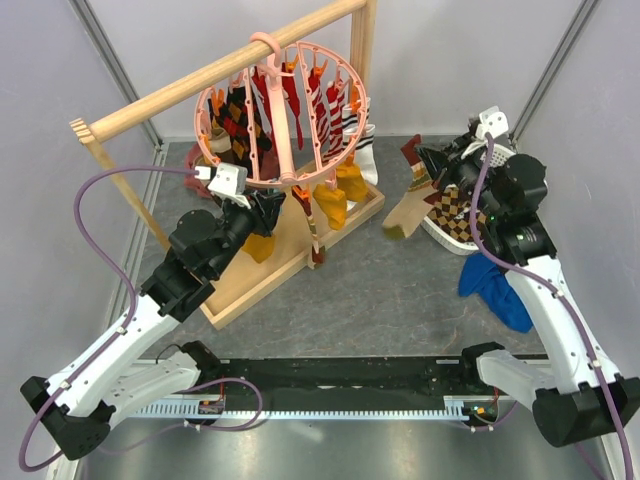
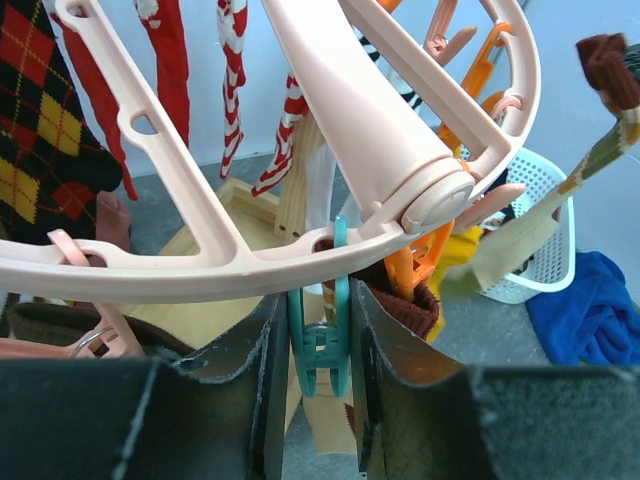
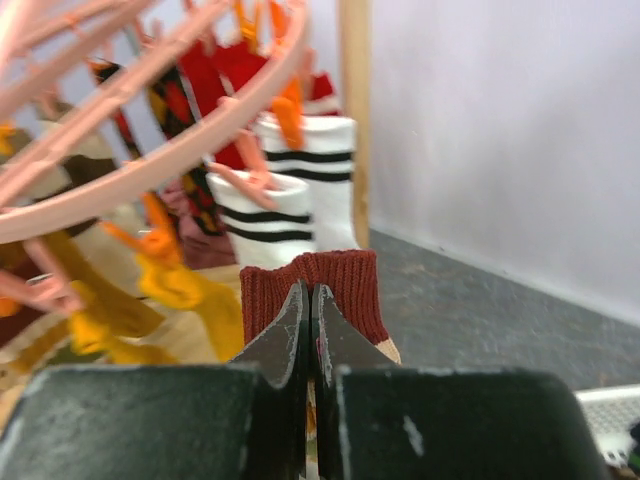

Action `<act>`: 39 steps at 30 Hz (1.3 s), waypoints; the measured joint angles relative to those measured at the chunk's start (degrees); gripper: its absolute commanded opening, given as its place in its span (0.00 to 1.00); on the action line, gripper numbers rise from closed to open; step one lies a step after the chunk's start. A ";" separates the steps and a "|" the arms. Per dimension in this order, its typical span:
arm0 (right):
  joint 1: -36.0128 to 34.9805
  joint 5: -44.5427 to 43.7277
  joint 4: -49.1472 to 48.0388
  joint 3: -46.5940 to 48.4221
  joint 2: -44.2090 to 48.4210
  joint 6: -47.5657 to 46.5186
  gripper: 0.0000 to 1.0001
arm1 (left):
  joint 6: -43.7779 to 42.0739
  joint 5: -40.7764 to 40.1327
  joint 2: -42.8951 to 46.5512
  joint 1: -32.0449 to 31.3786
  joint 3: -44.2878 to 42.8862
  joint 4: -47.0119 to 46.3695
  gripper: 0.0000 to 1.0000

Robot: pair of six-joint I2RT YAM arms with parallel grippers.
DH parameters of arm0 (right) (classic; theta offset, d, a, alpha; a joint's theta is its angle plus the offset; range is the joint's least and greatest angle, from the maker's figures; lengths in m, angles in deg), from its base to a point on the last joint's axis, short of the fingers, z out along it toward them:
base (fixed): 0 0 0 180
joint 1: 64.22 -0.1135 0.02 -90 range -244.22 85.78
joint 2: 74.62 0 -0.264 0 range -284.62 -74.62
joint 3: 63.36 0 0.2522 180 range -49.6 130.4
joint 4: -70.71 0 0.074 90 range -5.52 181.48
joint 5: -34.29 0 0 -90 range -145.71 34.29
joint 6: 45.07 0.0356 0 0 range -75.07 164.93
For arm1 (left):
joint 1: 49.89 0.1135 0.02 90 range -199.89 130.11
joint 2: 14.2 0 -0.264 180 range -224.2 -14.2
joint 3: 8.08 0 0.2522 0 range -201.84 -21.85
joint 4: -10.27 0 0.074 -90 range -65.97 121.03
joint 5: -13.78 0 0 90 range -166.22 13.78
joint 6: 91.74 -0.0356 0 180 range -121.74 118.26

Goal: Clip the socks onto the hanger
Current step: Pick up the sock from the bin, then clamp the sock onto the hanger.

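Grey tabletop [image 1: 380,290] with a wooden rail [image 1: 200,85], and the pink hanger [image 1: 283,110] hooked on it, loaded with socks [image 1: 335,200]. Left gripper [image 2: 320,310] sits right under the hanger's ring, squeezing a teal clip [image 2: 322,350]. Right gripper [image 3: 310,295], off to the hanger's right, is clamped tight on a maroon-cuffed sock [image 3: 350,290].

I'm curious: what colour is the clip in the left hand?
Small teal plastic clip; left wrist view shows it best.
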 measured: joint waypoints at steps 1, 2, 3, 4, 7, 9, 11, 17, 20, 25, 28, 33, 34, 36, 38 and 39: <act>-0.46 0.50 -0.11 -0.15 0.83 0.04 0.00 | 0.28 0.52 -0.02 0.28 0.00 0.00 0.02; -1.01 1.22 -0.22 -0.24 1.75 0.09 0.00 | 0.52 1.18 -0.02 0.52 0.00 0.00 0.02; -1.70 2.03 -0.33 -0.24 2.51 0.13 0.00 | 0.74 1.90 -0.02 0.68 0.00 -0.07 0.02; -2.45 2.84 -0.35 -0.24 3.19 0.20 0.00 | 0.81 2.23 0.00 0.72 0.00 -0.09 0.02; -5.35 5.68 -0.66 -0.42 4.79 0.98 0.00 | 1.14 3.23 0.00 0.94 0.00 -0.15 0.02; -8.17 7.15 -1.64 -1.27 5.53 1.68 0.00 | 1.29 3.58 0.00 0.98 0.00 -0.22 0.02; -11.67 8.11 -2.64 -2.78 5.86 2.29 0.00 | 1.55 4.00 0.00 1.18 0.00 -0.24 0.02; -26.91 7.26 -6.80 -9.03 3.50 2.95 0.01 | 2.29 5.68 -0.20 1.68 0.00 -0.44 0.02; -34.40 5.57 -9.62 -10.88 0.17 2.40 0.01 | 2.60 6.25 -0.59 1.79 0.00 -0.76 0.02; -42.16 1.49 -17.27 -12.96 -5.88 1.03 0.01 | 3.13 6.71 -0.76 1.90 -0.02 -1.01 0.02; -44.26 -2.14 -26.99 -15.93 -11.08 1.03 0.01 | 3.37 7.28 -0.76 2.12 -0.02 -1.03 0.02; -44.52 -6.38 -39.04 -19.02 -15.47 1.70 0.01 | 3.43 7.63 -0.74 2.16 -0.02 -1.14 0.02; -44.52 -7.21 -41.29 -19.69 -16.50 1.75 0.01 | 3.43 7.63 -0.72 2.16 0.00 -1.14 0.02; -44.52 -9.18 -44.89 -20.76 -18.05 1.88 0.01 | 3.43 7.65 -0.68 2.16 0.00 -1.14 0.02; -44.52 -11.67 -48.70 -22.29 -18.84 1.88 0.00 | 3.43 7.65 -0.59 2.16 -0.02 -1.11 0.02; -44.52 -12.63 -49.90 -22.77 -18.93 1.88 0.01 | 3.43 7.67 -0.52 2.16 0.00 -1.11 0.02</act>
